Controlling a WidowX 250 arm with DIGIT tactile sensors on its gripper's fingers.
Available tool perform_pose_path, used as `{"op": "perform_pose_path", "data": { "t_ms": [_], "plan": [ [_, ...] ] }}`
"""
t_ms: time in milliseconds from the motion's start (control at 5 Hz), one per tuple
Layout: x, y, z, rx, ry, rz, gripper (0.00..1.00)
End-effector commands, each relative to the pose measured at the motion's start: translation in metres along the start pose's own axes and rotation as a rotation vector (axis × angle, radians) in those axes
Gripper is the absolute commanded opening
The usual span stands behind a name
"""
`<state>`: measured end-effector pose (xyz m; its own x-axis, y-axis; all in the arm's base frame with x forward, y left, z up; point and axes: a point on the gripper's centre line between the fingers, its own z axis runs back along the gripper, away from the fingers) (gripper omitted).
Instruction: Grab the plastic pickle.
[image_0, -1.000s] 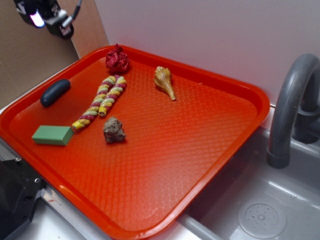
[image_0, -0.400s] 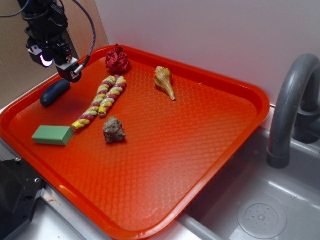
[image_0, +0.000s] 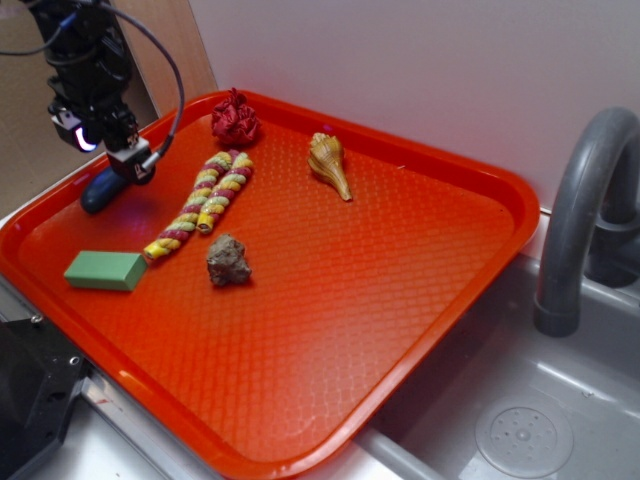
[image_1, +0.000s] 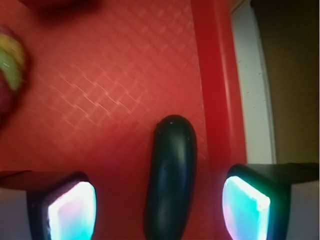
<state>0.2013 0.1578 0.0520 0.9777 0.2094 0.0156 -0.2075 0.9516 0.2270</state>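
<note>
Plastic pickle (image_0: 98, 190): near the tray's (image_0: 420, 300) left rim, upper end hidden behind the gripper (image_0: 118, 155) in the exterior view. Gripper: jaws wide, pickle (image_1: 170, 175) between the fingers (image_1: 70, 210) (neither touching). Nearby: rope toy (image_0: 205, 200), green block (image_0: 105, 270), rock (image_0: 228, 260).

One orange plastic tray (image_0: 420, 290) is sitting by one grey sink faucet (image_0: 585, 215). Lying on it: one dark blue-grey oblong plastic pickle (image_0: 98, 190), one green rectangular block (image_0: 104, 270), one rough grey-brown rock (image_0: 228, 260), one tan spiral seashell (image_0: 329, 164), one crumpled red cloth ball (image_0: 235, 118), one folded yellow-and-red braided rope (image_0: 205, 200).
</note>
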Motion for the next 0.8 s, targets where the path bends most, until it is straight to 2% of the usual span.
{"op": "perform_pose_path", "data": {
  "t_ms": [0, 200, 400, 600],
  "plan": [
    [-0.0041, 0.0037, -0.0173, 0.012, 0.078, 0.069, 1.0],
    [-0.0019, -0.0001, -0.0208, 0.047, 0.094, 0.057, 1.0],
    [-0.0024, -0.0019, -0.0261, 0.012, 0.082, 0.076, 0.0],
    [-0.0043, -0.0033, -0.0242, 0.003, 0.044, 0.017, 0.0]
  ]
}}
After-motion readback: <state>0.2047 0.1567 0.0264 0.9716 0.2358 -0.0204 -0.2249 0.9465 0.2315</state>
